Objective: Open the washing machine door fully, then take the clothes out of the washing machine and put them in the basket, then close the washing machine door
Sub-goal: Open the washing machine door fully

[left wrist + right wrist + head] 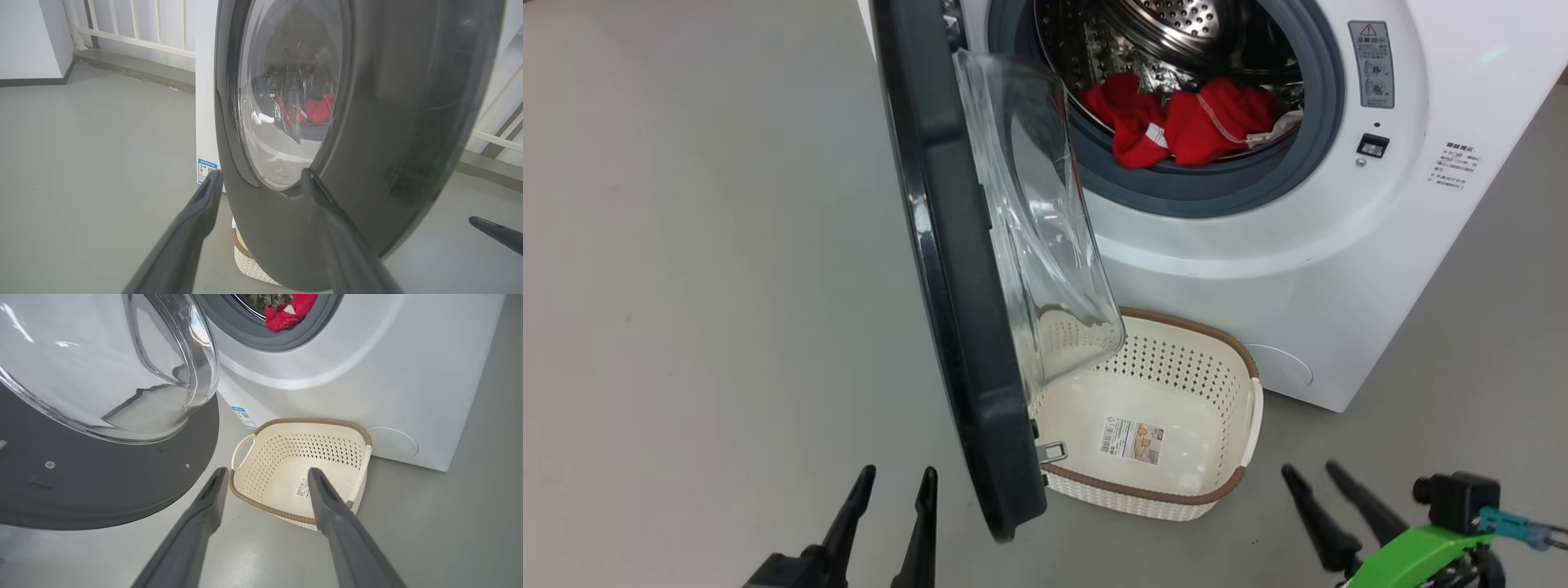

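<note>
The white washing machine (1339, 269) stands with its black-rimmed door (956, 269) swung out edge-on toward me, glass bowl (1037, 237) facing right. Red clothes (1184, 122) with a bit of white cloth lie at the drum's front lip; they also appear through the glass (318, 110) and in the right wrist view (286, 314). The cream basket (1160, 425) with a brown rim sits empty on the floor below the drum opening, partly behind the door. My left gripper (898, 482) is open, just left of the door's lower edge. My right gripper (1311, 474) is open, right of the basket (302, 473).
Grey floor (686, 286) spreads wide to the left of the door. A white railing (135, 24) and wall run behind the machine in the left wrist view. The door's outer face (392, 143) stands close in front of my left fingers.
</note>
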`<state>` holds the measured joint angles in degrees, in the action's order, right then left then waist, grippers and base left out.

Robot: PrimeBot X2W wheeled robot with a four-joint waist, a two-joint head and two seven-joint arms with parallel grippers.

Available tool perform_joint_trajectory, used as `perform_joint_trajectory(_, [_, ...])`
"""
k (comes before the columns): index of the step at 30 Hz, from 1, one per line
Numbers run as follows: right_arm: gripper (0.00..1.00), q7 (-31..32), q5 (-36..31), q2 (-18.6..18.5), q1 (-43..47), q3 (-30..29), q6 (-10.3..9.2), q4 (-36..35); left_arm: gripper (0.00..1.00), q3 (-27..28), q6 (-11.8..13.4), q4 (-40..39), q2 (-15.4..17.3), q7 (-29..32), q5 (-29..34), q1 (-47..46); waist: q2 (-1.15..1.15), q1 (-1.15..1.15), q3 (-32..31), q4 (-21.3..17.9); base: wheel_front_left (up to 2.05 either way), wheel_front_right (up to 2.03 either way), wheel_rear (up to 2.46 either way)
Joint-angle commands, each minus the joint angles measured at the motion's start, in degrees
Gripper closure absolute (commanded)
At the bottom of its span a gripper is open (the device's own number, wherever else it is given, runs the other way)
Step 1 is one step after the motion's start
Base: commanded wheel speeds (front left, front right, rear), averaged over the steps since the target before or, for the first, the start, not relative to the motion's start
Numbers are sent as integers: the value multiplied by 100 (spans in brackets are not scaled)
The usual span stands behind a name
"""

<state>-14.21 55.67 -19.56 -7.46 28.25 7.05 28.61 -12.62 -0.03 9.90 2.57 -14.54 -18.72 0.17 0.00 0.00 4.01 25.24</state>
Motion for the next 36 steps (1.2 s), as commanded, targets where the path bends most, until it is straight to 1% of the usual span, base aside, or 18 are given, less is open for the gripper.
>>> perform_joint_trajectory(1, [0, -77, -358, 3, -2, -160, 44, -217, 0, 207, -1, -132, 31, -46, 15, -82, 0, 0, 17, -4, 0, 0, 0])
perform_joint_trajectory(6, [0, -77, -1325, 241, 299, -853, 44, -531, 0, 201, 11, -143, 31, -46, 5, -105, 0, 0, 34, 7, 0, 0, 0])
perform_joint_trajectory(7, [0, -77, -1325, 241, 299, -853, 44, -531, 0, 201, 11, -143, 31, -46, 5, -105, 0, 0, 34, 7, 0, 0, 0])
perform_joint_trajectory(13, [0, -78, -2296, 541, 641, -1587, 44, -1004, 0, 195, 30, -170, 31, -46, 0, -112, 0, 0, 57, 22, 0, 0, 0])
perform_joint_trajectory(17, [0, -78, -2754, 729, 825, -1950, 44, -1335, 0, 189, 43, -183, 31, -46, -14, -134, 0, 0, 89, 30, 0, 0, 0])
perform_joint_trajectory(21, [0, -78, -3027, 882, 963, -2236, 44, -1646, 0, 192, 46, -190, 31, -46, -22, -153, 0, 0, 111, 33, 0, 0, 0])
perform_joint_trajectory(24, [0, -78, -3132, 958, 1060, -2339, 44, -1752, 0, 193, 49, -196, 31, -46, -24, -163, 0, 0, 116, 36, 0, 0, 0])
perform_joint_trajectory(36, [0, -78, -3259, 1075, 1204, -2442, 44, -1736, 0, 187, 48, -205, 31, -46, -28, -165, 0, 0, 120, 24, 0, 0, 0])
